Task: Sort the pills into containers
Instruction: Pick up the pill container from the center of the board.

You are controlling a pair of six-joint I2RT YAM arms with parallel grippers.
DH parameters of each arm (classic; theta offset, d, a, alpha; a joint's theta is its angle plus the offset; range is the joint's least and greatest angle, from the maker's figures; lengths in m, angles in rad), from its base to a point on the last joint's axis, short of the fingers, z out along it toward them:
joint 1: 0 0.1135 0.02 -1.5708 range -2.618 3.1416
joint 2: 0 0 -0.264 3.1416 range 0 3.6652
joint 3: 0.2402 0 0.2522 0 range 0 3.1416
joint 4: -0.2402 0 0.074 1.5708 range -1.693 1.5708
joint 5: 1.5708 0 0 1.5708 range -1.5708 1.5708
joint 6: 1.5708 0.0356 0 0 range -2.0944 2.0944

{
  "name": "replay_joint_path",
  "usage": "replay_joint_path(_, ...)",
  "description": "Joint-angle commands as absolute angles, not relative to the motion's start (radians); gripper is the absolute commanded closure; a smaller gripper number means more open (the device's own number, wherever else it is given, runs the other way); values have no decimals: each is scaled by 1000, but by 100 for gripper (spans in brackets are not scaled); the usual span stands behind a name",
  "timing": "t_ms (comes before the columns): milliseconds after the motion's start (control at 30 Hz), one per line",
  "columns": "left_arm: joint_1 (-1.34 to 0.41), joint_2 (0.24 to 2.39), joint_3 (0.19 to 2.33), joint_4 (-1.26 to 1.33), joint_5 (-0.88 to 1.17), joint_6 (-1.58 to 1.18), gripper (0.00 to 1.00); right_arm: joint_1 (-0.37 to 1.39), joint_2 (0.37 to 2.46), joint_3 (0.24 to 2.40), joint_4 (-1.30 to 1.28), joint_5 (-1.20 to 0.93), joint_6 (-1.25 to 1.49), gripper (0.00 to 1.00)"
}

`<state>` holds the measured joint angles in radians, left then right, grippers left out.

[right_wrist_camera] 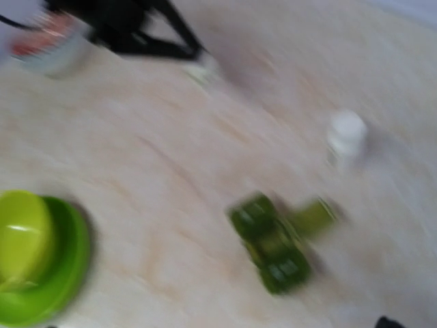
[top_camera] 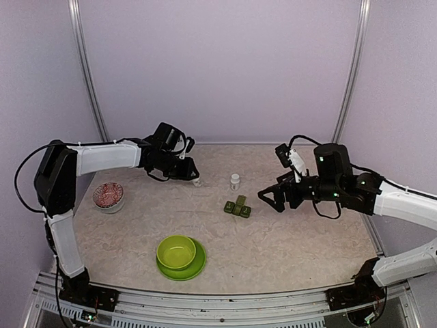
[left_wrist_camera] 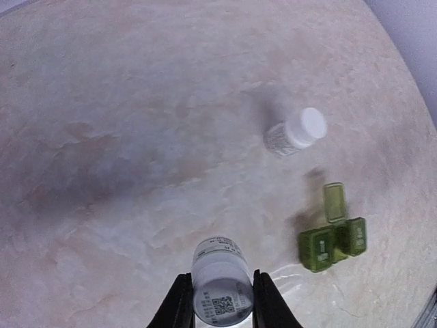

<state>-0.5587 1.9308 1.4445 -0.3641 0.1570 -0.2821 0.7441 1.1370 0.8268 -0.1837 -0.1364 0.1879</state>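
1. Pill box [top_camera: 237,206]: dark green strip of three compartments, lying flat on the table [top_camera: 300,239]. One lid [left_wrist_camera: 334,201] stands flipped open and the other two look shut. No pills show inside, though it is too small to be sure.
2. Left gripper [left_wrist_camera: 218,305]: pinching a small white bottle [left_wrist_camera: 218,273], a finger on each side. It sits left of and beyond the pill box, well apart. The bottle is off the table.
3. Second bottle [top_camera: 235,181]: white cap on, upright, just beyond the pill box, untouched.
4. Right gripper [top_camera: 272,197]: spread wide, nothing between the fingers, hovering just right of the pill box. Its wrist view is blurred.
5. Lime bowl [top_camera: 176,251] on its plate [top_camera: 199,264]: nearer than the pill box, to its left. Red-patterned dish [top_camera: 108,196]: far left of it.
6. Progress, my reading: early. One compartment is open and one bottle is gripped, with no pill seen loose or sorted. Left to do: uncap, tip out, fill the compartments, close the lids.
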Motion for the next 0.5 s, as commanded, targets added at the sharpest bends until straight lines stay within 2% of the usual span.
replay_joint_path(0,-609,1867,1456,-288,315,-268,90,744,1062,780,-43,-329,161,2)
replay_joint_path(467,-788,1690,1355,124,730,-288,90,747,1020,707,216,-545,340,3)
